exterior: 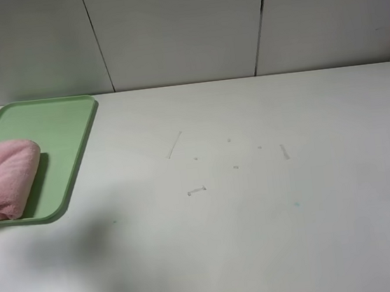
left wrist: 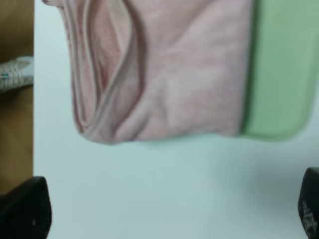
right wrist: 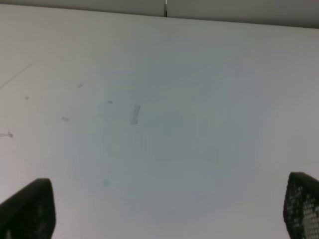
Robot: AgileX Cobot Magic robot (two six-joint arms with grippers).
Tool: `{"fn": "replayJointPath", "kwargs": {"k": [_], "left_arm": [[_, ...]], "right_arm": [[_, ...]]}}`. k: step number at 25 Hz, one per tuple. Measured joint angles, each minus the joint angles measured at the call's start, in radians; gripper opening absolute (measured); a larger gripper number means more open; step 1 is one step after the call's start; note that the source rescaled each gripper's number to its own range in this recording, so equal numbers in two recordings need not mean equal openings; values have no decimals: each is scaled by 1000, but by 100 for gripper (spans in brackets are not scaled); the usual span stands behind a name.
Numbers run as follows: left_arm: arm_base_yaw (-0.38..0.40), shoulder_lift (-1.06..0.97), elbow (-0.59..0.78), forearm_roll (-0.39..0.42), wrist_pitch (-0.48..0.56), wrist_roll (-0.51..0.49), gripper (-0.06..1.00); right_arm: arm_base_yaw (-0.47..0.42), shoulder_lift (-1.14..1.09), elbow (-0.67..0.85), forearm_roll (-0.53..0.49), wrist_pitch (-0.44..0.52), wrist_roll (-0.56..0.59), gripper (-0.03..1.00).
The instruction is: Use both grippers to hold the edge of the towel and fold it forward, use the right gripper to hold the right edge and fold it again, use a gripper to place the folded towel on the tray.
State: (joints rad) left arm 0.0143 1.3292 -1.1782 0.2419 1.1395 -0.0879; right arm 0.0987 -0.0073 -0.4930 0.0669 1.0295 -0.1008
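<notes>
Item: folded towel [exterior: 3,178] lay on tray [exterior: 54,144] at tabletop's [exterior: 258,209] left; placing step judged finished, no further move required; left end effector [left wrist: 172,209] and right end effector [right wrist: 169,209] both spread wide, empty.

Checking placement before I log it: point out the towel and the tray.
towel [exterior: 5,178], exterior high view, middle of the folded pink bundle.
tray [exterior: 48,124], exterior high view, bare green floor beyond the towel.

I count one folded pink towel [exterior: 3,178], one green tray [exterior: 60,137], one white table [exterior: 258,209] and my two pincers.
</notes>
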Motion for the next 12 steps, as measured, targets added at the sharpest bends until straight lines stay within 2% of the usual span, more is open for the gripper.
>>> {"fn": "replayJointPath", "kwargs": {"k": [3,6,12], "left_arm": [[-41,-82,27,-45,34,0,100],[-69,-175,109,-73,45,0,100],[-72,-380,298,-87,47,0,100]], "right_arm": [[0,0,0,0,0,0,100],[0,0,0,0,0,0,100],[0,0,0,0,0,0,100]]}}
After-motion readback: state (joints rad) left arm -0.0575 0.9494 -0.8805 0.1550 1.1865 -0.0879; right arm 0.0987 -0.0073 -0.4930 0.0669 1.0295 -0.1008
